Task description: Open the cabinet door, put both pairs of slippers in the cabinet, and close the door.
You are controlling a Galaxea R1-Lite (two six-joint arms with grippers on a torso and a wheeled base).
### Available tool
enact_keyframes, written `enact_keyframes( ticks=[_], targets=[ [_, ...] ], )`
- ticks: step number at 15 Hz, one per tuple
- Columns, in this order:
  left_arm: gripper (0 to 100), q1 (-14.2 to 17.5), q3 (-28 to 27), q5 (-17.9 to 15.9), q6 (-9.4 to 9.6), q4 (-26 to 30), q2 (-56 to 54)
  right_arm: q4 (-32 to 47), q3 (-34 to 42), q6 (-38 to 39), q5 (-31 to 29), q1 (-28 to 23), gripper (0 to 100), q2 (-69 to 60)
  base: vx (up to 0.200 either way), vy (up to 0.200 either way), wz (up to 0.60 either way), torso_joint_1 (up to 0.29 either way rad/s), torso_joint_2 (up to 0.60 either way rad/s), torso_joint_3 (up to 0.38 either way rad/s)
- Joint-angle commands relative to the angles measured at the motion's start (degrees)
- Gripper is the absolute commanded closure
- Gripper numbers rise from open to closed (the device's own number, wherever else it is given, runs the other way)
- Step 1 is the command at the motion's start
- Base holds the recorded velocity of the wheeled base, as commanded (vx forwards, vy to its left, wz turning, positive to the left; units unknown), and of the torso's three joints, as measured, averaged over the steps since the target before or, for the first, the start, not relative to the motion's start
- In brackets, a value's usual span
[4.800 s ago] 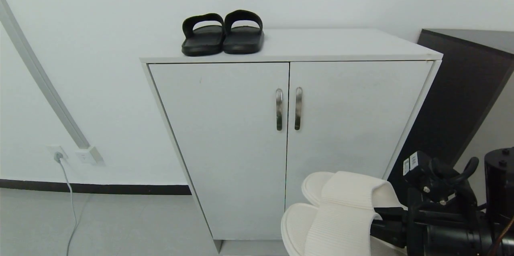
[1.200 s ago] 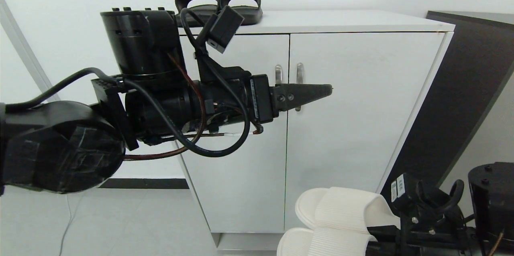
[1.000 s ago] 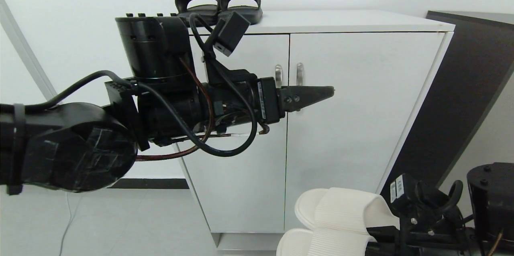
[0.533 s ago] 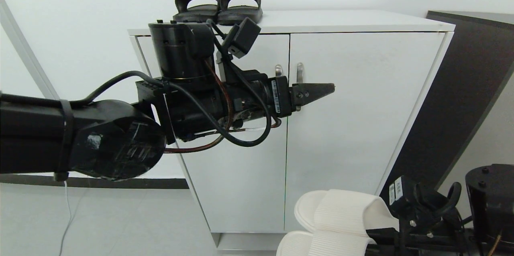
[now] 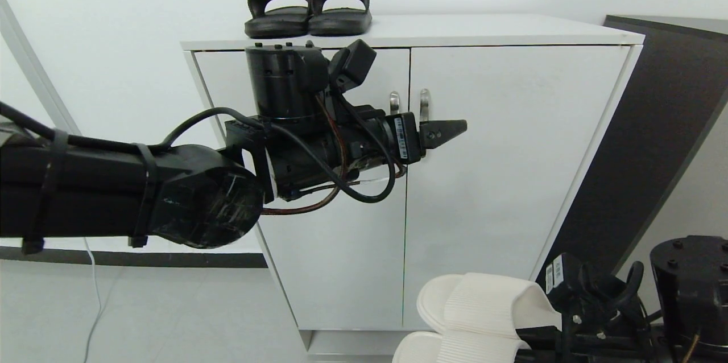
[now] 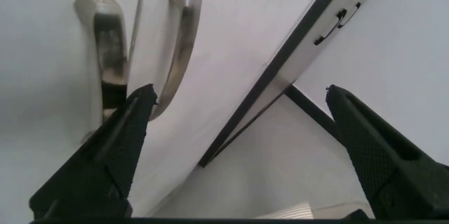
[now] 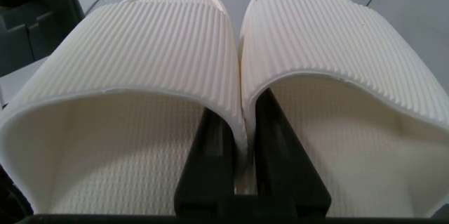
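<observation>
On top of the cabinet (image 5: 512, 30), toward its left front corner, the black slippers (image 5: 310, 7) sit side by side, long axes front to back, heels at the front edge. Both doors are shut, so the interior is hidden. The left gripper (image 5: 462, 126) hovers at the handles (image 5: 424, 102), fingers spread wide. Low before the right door (image 5: 500, 181), the right gripper (image 7: 245, 161) has its fingers clamped on the white slippers (image 5: 478, 312) at their adjoining straps, soles down, in line with the fingers.
</observation>
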Motion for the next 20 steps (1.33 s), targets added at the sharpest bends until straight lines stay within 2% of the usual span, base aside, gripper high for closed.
enact_keyframes(
  ticks=[1,6,12,13,17,20],
  targets=[
    [0,0.0,-1.1,0.0,-0.04,-0.1,1.2,0.0,0.1,0.0,0.0,0.2,100,0.2,0.0,0.0,0.0,0.0,0.0,0.0],
    [0,0.1,-4.6,0.1,-0.21,0.5,3.2,0.0,0.3,0.0,0.0,0.0,100,0.6,0.0,0.0,0.0,0.0,0.0,0.0],
    [0,0.1,-4.8,-0.3,-0.3,0.5,3.6,0.0,0.4,-0.7,0.0,0.2,100,0.6,0.0,0.0,0.0,0.0,0.0,0.0],
    [100,0.1,-4.8,-0.3,-0.3,0.4,3.7,0.0,0.4,-0.7,0.0,0.2,100,0.6,0.0,0.0,0.0,0.0,0.0,0.0],
    [100,0.1,-4.3,-0.3,-0.39,0.3,3.2,0.0,0.9,-0.7,0.1,0.3,100,0.6,0.0,0.0,0.0,0.0,0.0,0.0],
    [100,-0.4,-0.9,-0.3,-0.3,0.1,0.8,-0.1,1.4,-0.8,0.6,1.0,100,0.5,0.0,0.0,0.0,0.0,0.0,0.0]
  ],
)
